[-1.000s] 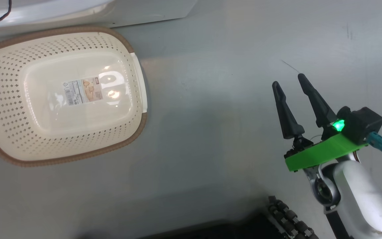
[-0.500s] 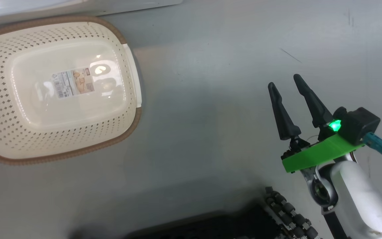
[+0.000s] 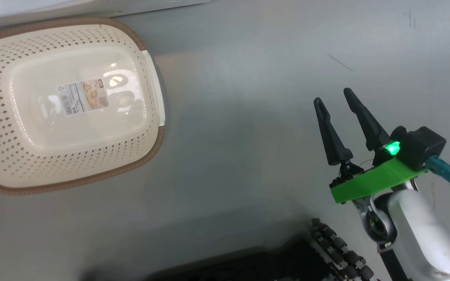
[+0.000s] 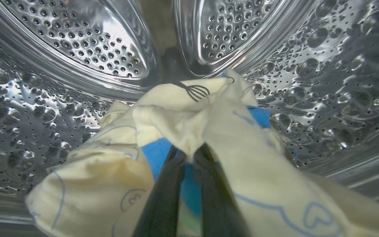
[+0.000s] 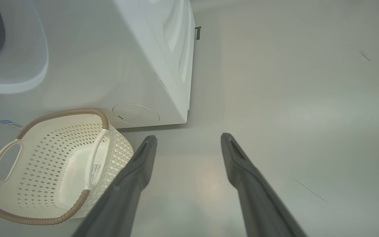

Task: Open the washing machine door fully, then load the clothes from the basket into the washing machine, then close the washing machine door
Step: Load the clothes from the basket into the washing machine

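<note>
**ENTRY: the clothes, held in the left claw inside the drum**

**Left gripper** (image 4: 189,152): fingers drawn almost together, pinched on the clothes (image 4: 183,112).

**The clothes:** pale yellow with blue trim. They are bunched over and just ahead of the fingertips, with folds draping down both sides of the fingers. The bundle's long run lies across the claw, side to side.

**Drum** (image 4: 324,65): perforated steel surrounds the claw. The back wall is straight ahead and the lower wall is beneath the bundle. Whether the lowest folds touch the steel cannot be told from this angle.

**Coming move (judged):** a release. The drum wall lies right under the cloth, so parting the fingers should leave it inside. The claw would then back out along its own axis, where draped folds might snag on the fingers.

**Right gripper** (image 3: 332,95): fingers spread wide, holding nothing, above bare floor (image 3: 248,117).

**The basket** (image 3: 14,156): left of the right claw and well apart from it. No garments are inside and the sticker is showing.

**The washing machine** (image 5: 137,65): ahead and left of the right claw, just behind the basket.

**Outstanding (judged):** the washing machine door is yet to be closed.
</note>
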